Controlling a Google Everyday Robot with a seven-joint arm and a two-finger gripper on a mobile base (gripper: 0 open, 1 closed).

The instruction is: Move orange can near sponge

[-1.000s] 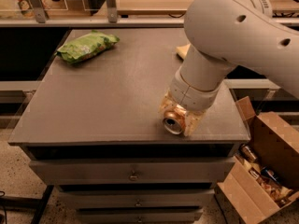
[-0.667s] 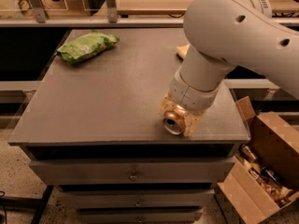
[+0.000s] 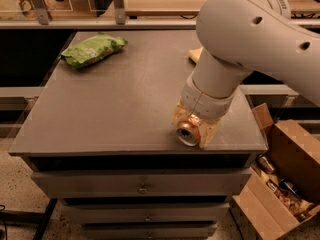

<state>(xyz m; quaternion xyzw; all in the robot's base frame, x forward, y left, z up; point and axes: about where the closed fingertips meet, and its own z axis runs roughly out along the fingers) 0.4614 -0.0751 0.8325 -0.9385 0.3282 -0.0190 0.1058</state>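
Can: the orange can [image 3: 187, 132] lies on its side at the near right edge of the table [image 3: 100, 114], its silver end facing near.
Gripper: the gripper [image 3: 194, 125] stands over the can, one finger against each side, closed on it.
Handling: probably light, thin-walled and smooth, so it could crush or roll; best held gently across the middle of its body.
Sponge: the sponge [image 3: 195, 54] sits farther back on the right, partly hidden by the arm.
Bag: a green bag [image 3: 92, 49] lies at the far left.

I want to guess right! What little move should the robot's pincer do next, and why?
Probably lift a little, ready to carry back. The pincer seems closed around the orange can, which lies near the front edge of the table, while the sponge peeks out behind the arm, farther back.
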